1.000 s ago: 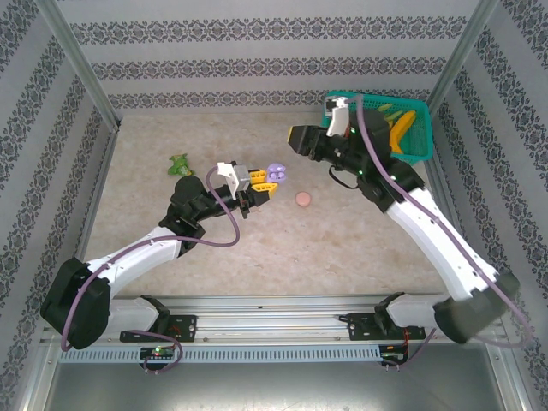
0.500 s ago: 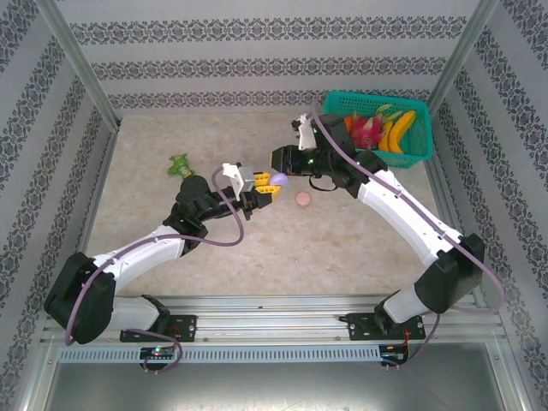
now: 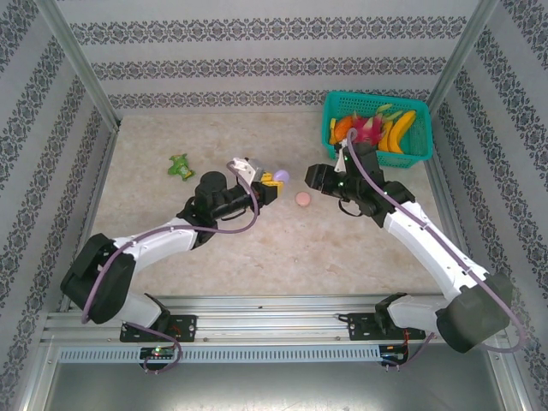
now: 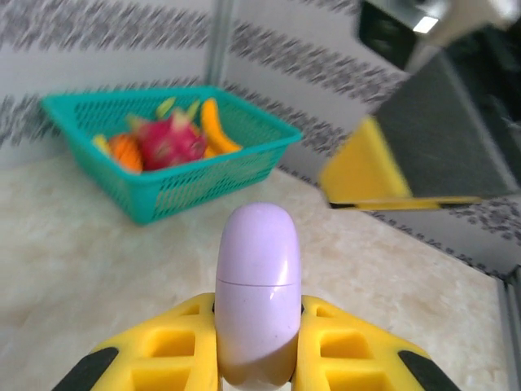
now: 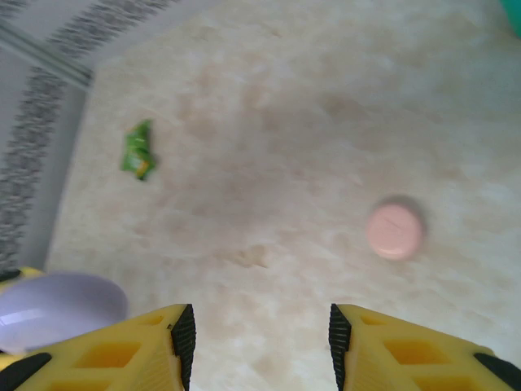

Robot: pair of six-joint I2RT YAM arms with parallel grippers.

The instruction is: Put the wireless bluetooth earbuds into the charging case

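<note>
Purple case edge-on in left tool, protruding forward.

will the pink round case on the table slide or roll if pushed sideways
The pink case lies flat like a disc, so it would probably slide, not roll. Its rounded, smooth-looking edge may slip off a push. It looks small, so it is likely light.

1. Before me lies a pale beige, marble-patterned table, matte and evenly lit.
2. White walls with grey ornamental stripes close it in at the back and on both sides.
3. Slanting silver metal posts stand at the back corners.
4. A slotted aluminium rail runs along my near edge.
</note>
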